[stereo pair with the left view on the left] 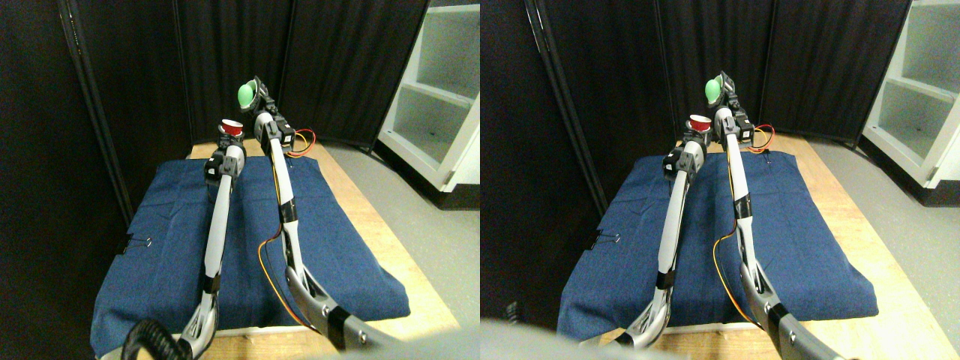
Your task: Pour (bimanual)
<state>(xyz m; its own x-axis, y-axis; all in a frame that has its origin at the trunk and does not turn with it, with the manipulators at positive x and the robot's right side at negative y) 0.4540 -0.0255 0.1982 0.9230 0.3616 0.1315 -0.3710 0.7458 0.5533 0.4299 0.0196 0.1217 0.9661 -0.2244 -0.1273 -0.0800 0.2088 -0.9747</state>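
Both manipulators reach up toward the upper middle of the frame, over the far end of the blue cloth (247, 240) that covers the worktop (390, 247). The left pincer (229, 139) carries a red cup (232, 127), mouth up and roughly level, presumably so it can act as the receiver. The right pincer (255, 101) holds a green cup (246, 94) higher and just to the right of the red one, tipped over so its mouth leans toward the red cup; that height and lean suit pouring downward from one into the other. The two cups sit near each other but apart. Each pincer seems to pinch its cup, though the jaws are too small to make out clearly. Whether anything is falling between the cups cannot be told. White shelving (442, 90) stands at the upper right, well clear.
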